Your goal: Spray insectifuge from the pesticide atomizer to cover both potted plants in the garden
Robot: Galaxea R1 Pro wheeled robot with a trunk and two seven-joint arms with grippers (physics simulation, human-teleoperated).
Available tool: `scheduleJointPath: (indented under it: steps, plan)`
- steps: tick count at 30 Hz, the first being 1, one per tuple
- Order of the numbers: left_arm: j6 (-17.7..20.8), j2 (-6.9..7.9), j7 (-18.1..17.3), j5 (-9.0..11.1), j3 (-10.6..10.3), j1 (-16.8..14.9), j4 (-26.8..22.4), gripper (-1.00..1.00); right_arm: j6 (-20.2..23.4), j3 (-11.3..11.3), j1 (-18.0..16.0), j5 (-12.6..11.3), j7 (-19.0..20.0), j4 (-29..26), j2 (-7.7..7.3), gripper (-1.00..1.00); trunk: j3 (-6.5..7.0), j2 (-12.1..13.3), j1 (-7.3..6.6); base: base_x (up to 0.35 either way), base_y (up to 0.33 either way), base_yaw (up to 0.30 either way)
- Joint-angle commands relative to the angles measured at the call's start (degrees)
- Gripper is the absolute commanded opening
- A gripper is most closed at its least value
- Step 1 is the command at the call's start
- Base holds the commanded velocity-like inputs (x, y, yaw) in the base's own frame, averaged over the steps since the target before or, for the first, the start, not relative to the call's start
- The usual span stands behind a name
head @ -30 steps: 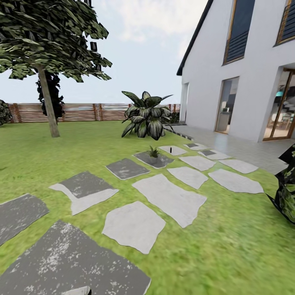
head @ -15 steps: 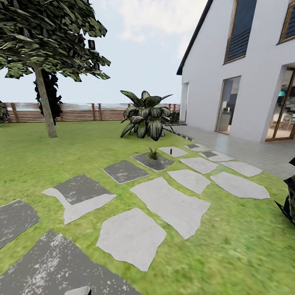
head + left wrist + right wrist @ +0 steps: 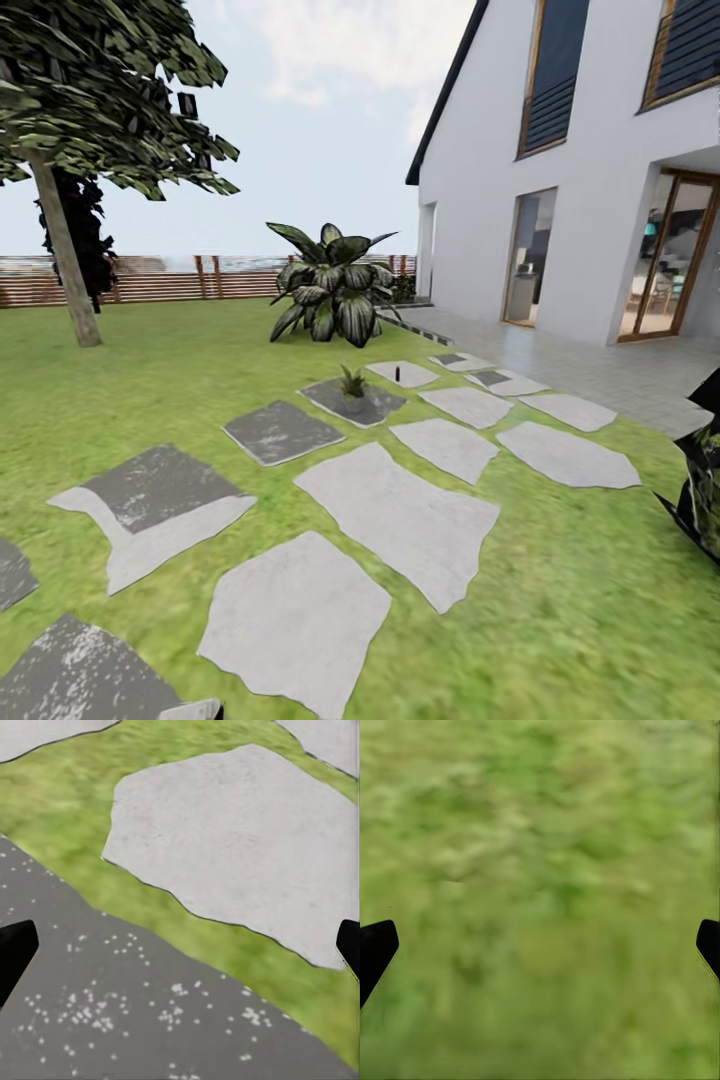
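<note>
One potted plant (image 3: 352,383), a small rosette of pointed green leaves in a grey pot, stands on a dark stone slab (image 3: 353,401) far ahead on the lawn. Just right of it, on a pale slab, a tiny dark upright bottle (image 3: 397,374) looks like the pesticide atomizer; its colours are too small to make out. The second potted plant is out of view. My left gripper (image 3: 180,945) is open and empty above a dark slab and a pale slab. My right gripper (image 3: 540,949) is open and empty over blurred grass.
Grey stone slabs (image 3: 400,515) run across the lawn toward the plant. A large dark-leaved bush (image 3: 330,285) stands behind it, a tree (image 3: 60,250) and a brown fence (image 3: 200,280) at the left. A white house (image 3: 600,200) and another dark bush (image 3: 700,490) lie at the right.
The whole head view has shifted left and the slabs have slid nearer, so the camera has moved forward and turned right. The plant and bottle themselves have not moved.
</note>
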Motion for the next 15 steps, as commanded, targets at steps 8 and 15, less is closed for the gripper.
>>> scheduleJointPath:
  steps: [8, 15]
  plan:
    - [-0.2, 0.01, 0.0, 0.2, 0.0, 0.0, 0.1, 1.00, 0.3, 0.0, 0.0, 0.0, 0.0, -0.1, 0.00, 1.00, -0.06, 0.0, 0.03, 0.332, 0.000, -0.010]
    - [-0.2, 0.01, 0.0, 0.2, 0.0, 0.0, 0.1, 1.00, 0.3, 0.0, 0.0, 0.0, 0.0, 0.0, 0.01, 1.00, -0.06, 0.0, 0.03, 0.332, 0.000, 0.000]
